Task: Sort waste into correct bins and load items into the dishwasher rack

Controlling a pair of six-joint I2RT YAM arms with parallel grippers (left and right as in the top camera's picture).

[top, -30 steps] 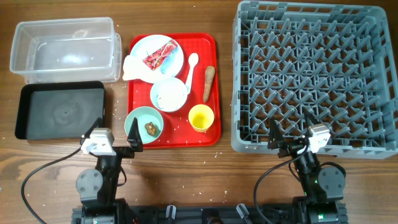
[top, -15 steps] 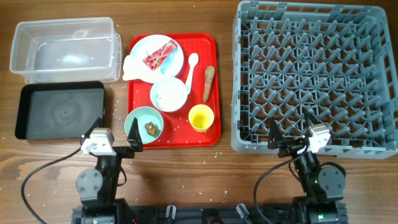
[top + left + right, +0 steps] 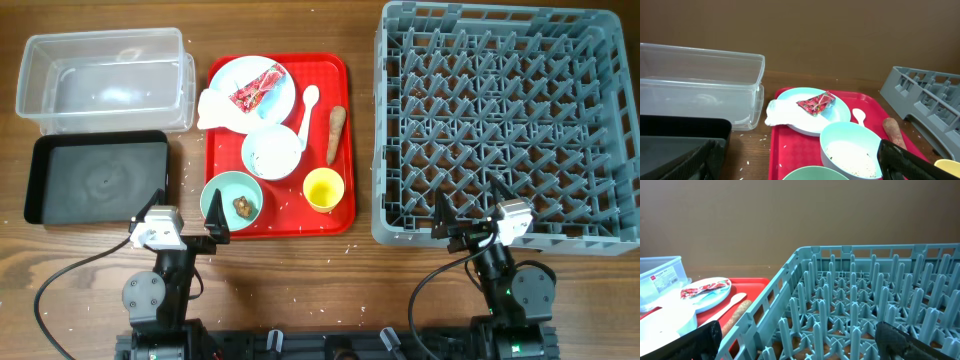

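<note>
Plainly, the left end effector (image 3: 185, 215) and right end effector (image 3: 470, 205) are spread, empty; everything sits on the red tray (image 3: 335, 70). The white bowl (image 3: 296, 140) holds rice (image 3: 268, 155): racked unemptied, it would likely spill grains through the rack (image 3: 500, 120).

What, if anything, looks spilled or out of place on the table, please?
Loose white rice grains are scattered over the wooden table around the red tray, not kept in the white bowl. The crumpled white tissue overhangs the tray's left edge.
</note>
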